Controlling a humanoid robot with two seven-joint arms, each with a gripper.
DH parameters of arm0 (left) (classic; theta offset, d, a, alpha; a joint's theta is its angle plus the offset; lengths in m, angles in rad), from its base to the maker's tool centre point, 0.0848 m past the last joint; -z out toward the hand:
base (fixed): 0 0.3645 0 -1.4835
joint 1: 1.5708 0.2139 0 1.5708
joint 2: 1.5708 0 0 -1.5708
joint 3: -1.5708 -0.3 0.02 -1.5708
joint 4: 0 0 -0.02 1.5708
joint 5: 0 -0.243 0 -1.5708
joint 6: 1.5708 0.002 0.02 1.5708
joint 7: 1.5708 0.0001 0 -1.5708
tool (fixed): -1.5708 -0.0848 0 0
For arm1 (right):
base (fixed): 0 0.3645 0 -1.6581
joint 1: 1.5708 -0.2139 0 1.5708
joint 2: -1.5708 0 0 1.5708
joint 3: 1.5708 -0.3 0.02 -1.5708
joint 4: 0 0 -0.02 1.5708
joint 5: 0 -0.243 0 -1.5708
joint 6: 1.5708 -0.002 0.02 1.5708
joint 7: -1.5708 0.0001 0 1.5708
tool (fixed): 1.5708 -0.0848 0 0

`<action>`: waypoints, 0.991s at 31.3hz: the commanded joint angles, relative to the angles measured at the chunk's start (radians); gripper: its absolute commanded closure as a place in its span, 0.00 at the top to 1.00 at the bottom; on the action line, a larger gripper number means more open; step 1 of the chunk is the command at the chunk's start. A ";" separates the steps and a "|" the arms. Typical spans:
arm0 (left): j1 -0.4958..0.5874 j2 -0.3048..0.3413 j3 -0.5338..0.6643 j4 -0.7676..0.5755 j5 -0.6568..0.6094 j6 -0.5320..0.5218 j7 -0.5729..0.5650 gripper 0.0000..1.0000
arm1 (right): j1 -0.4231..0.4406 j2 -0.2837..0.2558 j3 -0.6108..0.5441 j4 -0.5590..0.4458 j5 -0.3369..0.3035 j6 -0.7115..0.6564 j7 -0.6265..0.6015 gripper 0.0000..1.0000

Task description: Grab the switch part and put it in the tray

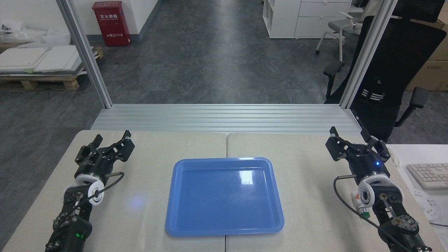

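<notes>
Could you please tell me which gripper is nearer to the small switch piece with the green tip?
Right. The switch piece lies beside the right arm's wrist, just behind the right gripper. The left gripper is far across the glossy blue tray.

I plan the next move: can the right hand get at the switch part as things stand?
Probably not directly: the switch part lies beside the right arm's wrist, behind the right hand, which points away. The arm would likely need to pull back first.
</notes>
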 commanded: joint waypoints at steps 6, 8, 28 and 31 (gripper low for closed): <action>0.000 0.000 0.000 0.000 0.000 0.000 0.000 1.00 | 0.130 -0.183 -0.018 -0.020 0.003 0.003 0.106 0.98; 0.000 0.000 0.000 0.000 0.000 0.000 0.000 1.00 | 0.162 -0.208 -0.018 -0.020 0.000 0.003 0.106 0.98; 0.000 0.000 0.000 0.000 0.000 0.001 0.000 1.00 | 0.290 -0.092 -0.013 -0.003 -0.010 0.003 0.115 0.98; 0.000 0.000 0.000 0.000 0.000 0.001 0.000 1.00 | 0.290 -0.067 -0.010 -0.003 -0.005 0.003 0.117 0.98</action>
